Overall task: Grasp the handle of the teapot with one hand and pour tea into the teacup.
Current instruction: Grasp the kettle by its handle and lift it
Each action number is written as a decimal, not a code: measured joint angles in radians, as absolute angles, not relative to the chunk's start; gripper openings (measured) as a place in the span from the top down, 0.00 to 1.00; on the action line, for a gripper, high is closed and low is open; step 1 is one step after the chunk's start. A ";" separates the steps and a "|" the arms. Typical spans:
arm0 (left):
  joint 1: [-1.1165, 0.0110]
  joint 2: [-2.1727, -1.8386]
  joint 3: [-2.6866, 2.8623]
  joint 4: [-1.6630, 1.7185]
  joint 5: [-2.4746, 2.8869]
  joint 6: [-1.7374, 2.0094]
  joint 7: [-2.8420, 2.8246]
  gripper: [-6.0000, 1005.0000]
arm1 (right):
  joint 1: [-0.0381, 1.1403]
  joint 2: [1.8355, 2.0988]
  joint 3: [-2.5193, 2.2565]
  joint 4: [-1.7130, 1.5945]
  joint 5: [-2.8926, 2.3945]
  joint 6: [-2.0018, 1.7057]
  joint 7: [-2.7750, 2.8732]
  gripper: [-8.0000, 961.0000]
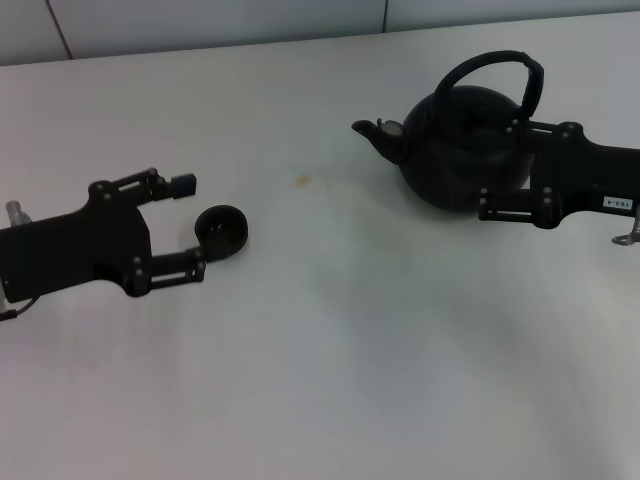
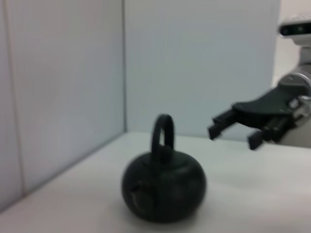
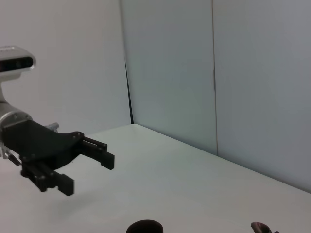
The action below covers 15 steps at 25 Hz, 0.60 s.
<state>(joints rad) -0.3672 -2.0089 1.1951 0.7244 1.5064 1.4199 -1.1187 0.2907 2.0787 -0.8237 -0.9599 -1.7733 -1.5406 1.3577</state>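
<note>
Teapot (image 1: 462, 150) is seen upper right of the head view on the white worktop (image 1: 330, 330), spout pointed toward frame left, handle (image 1: 495, 75) arched upright over its top. Right hand (image 1: 500, 165) is placed at the pot's right side, fingers spread wide in the air, clear of the body, nothing gripped. Teacup (image 1: 222, 231) is seen left of centre, well apart from the teapot. Left hand (image 1: 195, 225) is held in the air well above the worktop, fingers wide, cup lower down and away from the fingertips, not clamped. A small brownish stain (image 1: 301, 181) is noted between cup and pot.
</note>
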 joint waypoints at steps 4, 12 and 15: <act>-0.390 -1.990 1.194 0.736 1.597 1.456 -1.182 0.20 | 0.284 2.078 -0.822 -0.960 -1.772 -1.530 1.363 0.21; -0.406 -1.992 1.125 0.765 1.650 1.492 -1.198 0.20 | 0.264 2.082 -0.817 -0.960 -1.766 -1.413 1.380 0.21; -0.409 -1.995 1.119 0.765 1.648 1.499 -1.199 0.20 | 0.263 2.085 -0.818 -0.959 -1.765 -1.386 1.396 0.21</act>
<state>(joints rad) -0.4094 -1.9946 1.1189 0.7648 1.6483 1.4993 -1.1985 0.2626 2.0847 -0.8175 -0.9588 -1.7654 -1.3858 1.3965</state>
